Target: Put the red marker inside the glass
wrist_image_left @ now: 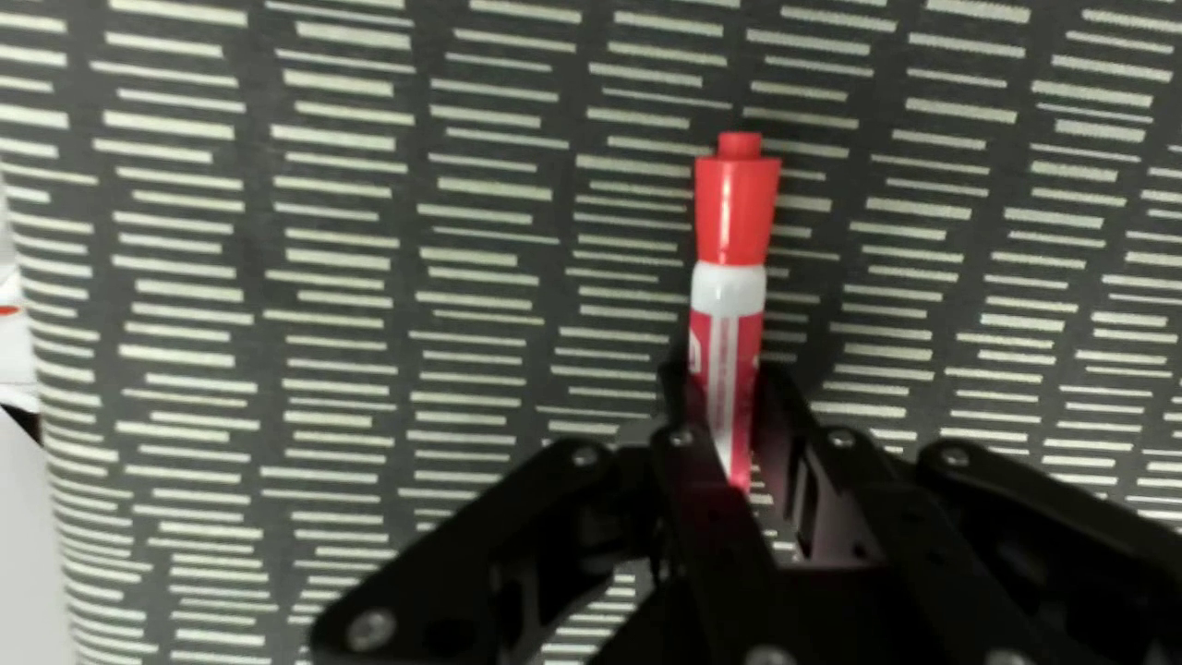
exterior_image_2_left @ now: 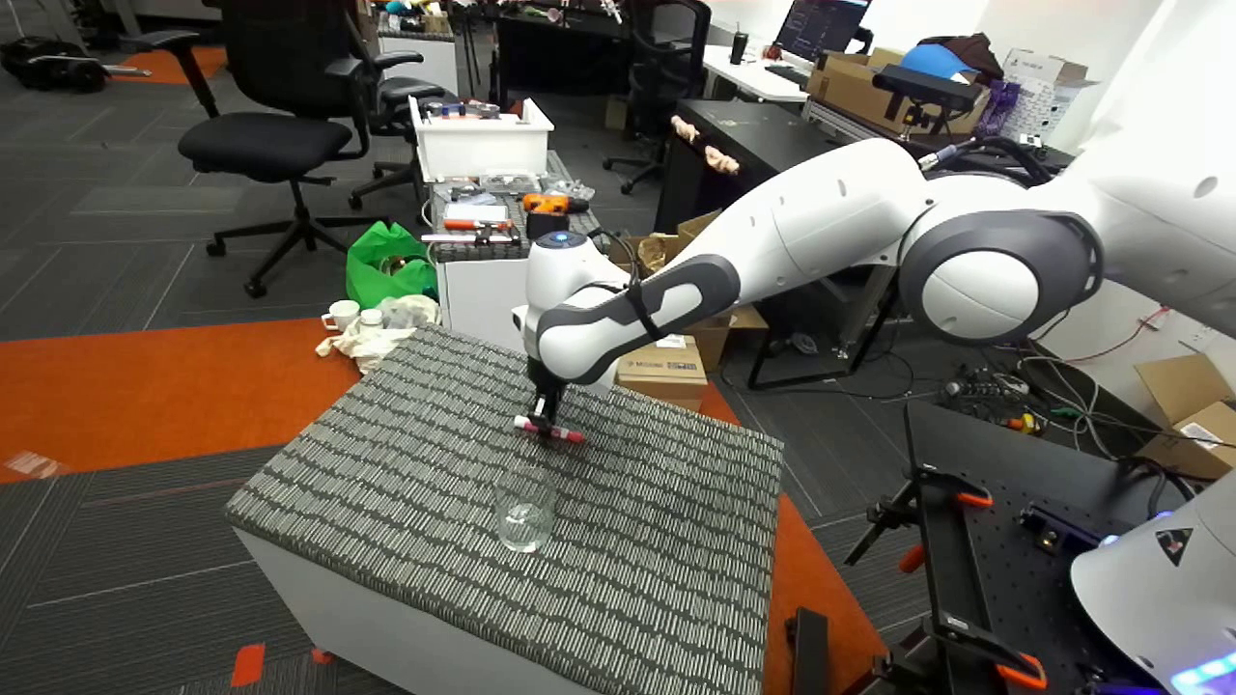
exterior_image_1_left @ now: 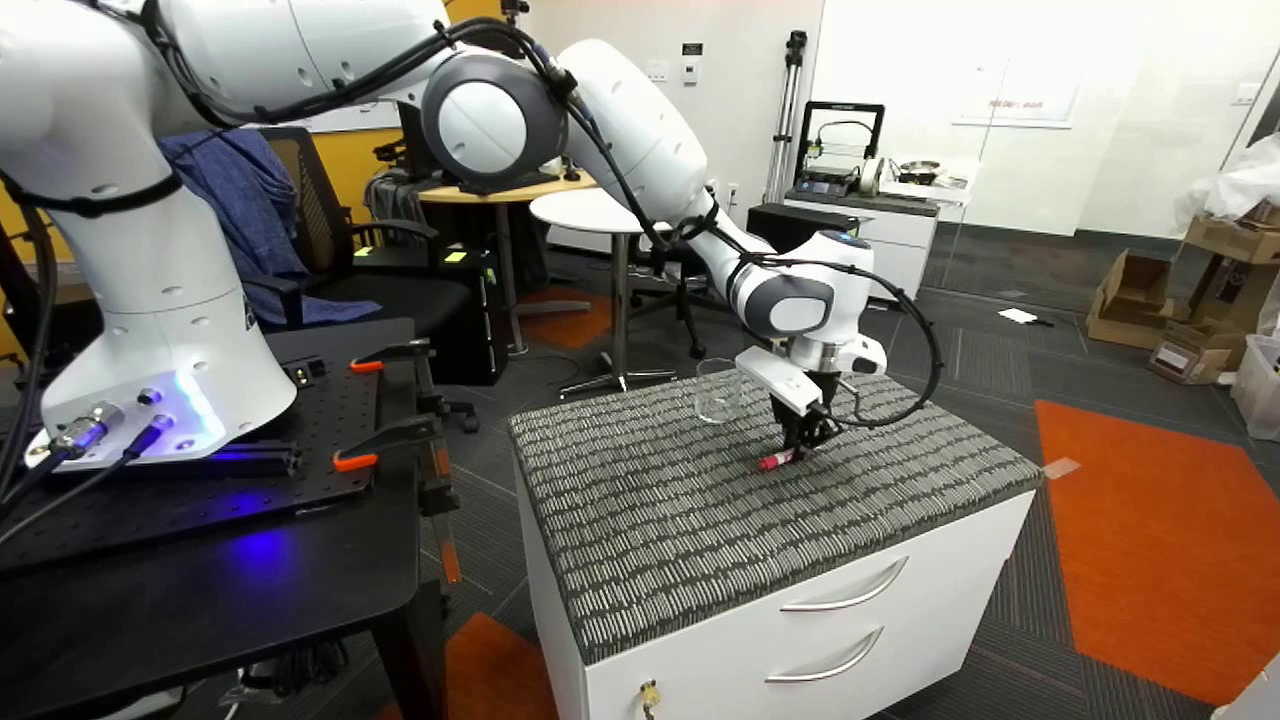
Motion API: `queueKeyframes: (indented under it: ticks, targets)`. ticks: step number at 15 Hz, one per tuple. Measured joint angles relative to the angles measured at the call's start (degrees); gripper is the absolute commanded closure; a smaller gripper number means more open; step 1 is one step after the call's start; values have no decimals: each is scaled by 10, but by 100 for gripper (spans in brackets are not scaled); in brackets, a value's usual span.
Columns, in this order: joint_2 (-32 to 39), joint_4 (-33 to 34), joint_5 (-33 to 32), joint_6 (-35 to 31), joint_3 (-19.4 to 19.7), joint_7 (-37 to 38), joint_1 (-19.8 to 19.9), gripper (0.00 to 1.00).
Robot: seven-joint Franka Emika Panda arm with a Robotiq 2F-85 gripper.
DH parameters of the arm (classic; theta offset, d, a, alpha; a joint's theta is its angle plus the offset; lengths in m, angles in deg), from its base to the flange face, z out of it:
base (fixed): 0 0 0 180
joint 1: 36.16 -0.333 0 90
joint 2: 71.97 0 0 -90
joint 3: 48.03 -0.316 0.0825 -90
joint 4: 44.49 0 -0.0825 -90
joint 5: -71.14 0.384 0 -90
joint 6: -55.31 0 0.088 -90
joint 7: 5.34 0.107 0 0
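Note:
The red marker has a red cap, a white band and a red-and-white barrel. It lies level at the surface of the patterned cabinet top and also shows in an exterior view. In the wrist view the marker points away from the jaws, cap end outward. My gripper has its fingers against both sides of the barrel; it also shows in both exterior views. The clear glass stands upright and apart from the gripper, also in an exterior view. It is out of the wrist view.
The striped grey cushioned top of a white cabinet bears the marker and glass, and its edges drop to the floor. The robot's black table stands apart across a gap. Cables loop beside the wrist.

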Motion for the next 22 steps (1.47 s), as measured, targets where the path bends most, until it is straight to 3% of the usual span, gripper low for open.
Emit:
queueKeyframes:
  ticks: [9, 15, 22]
  targets:
    - [-71, -44, -1, 0, 39, 64, -20, 95]
    - [-159, -145, -17, 0, 77, 88, -57, 95]
    - [-270, -283, -69, 0, 78, 102, -83, 95]
